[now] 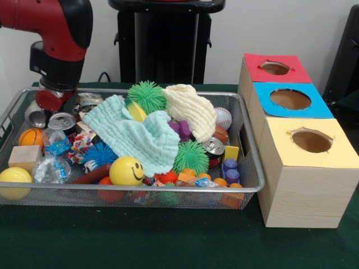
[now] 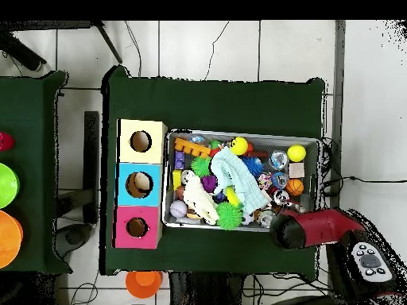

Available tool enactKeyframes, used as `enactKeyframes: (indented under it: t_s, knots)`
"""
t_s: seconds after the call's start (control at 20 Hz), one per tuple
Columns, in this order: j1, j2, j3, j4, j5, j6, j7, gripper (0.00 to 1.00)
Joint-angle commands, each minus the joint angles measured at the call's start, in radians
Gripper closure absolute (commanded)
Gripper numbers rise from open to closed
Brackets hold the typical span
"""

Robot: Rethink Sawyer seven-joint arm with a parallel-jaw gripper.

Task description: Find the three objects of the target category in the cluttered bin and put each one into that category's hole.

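Currently arm hanging over bin far-left corner, gripper sitting among cans; jaw state — can't tell.

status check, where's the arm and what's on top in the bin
Arm low over the bin's far corner, gripper down among the cans. Nothing lifted yet. Mint cloth and cream cloth drape over the clutter, covering items.

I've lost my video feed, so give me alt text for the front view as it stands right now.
A red and black robot arm reaches down into the far left corner of a wire mesh bin heaped with toys, crushed cans and a light teal cloth. Right of the bin stand three wooden boxes with round holes, topped red, blue and yellow.
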Motion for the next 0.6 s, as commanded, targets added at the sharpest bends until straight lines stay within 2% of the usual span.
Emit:
enactKeyframes:
  t_s: [0.05, 0.3, 0.4, 0.6]
  knots:
    - [0.048, 0.139, -0.120, -0.251, -0.154, -0.159, 0.241, 0.00]
    - [0.049, 0.138, -0.102, -0.231, -0.130, -0.134, 0.187, 0.00]
    - [0.108, 0.158, -0.168, -0.254, -0.152, -0.147, 0.253, 0.00]
    - [0.166, 0.168, -0.244, -0.267, -0.146, -0.096, 0.286, 0.00]
